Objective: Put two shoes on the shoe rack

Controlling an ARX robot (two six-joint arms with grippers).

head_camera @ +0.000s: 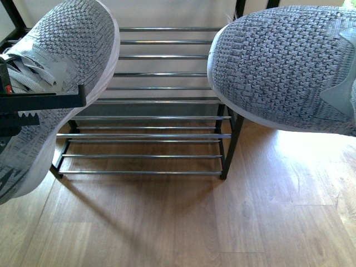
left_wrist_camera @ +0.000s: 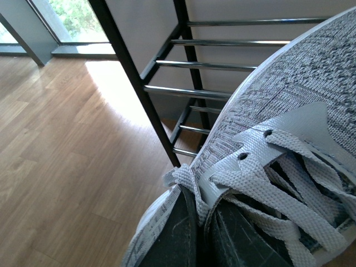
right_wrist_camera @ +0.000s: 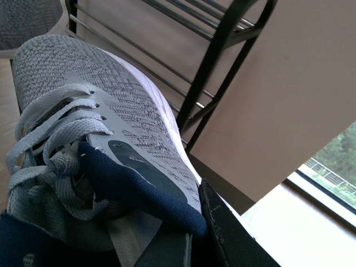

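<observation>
two grey knit sneakers hang in the air in front of the shoe rack (head_camera: 229,139), both clear of the wooden floor (head_camera: 167,222). the left gripper (left_wrist_camera: 203,214) is clamped on the left sneaker (head_camera: 67,50) near its laces. the right gripper (right_wrist_camera: 194,217) pinches the collar of the right sneaker (head_camera: 283,67), with navy lining between its fingers.

the left sneaker stands steep: toe up towards the rack, heel low at the near left, sole turned towards the middle. the right sneaker lies nearly level, its long axis across my view, toe pointing left at the rack and sole down.

to do this well, i would tip the left sneaker until its sole faces down. then i would turn each toe towards the rack's back so the sole spans several chrome bars (head_camera: 167,74). i would keep the pair apart and loosen each grip only once that shoe rests.
</observation>
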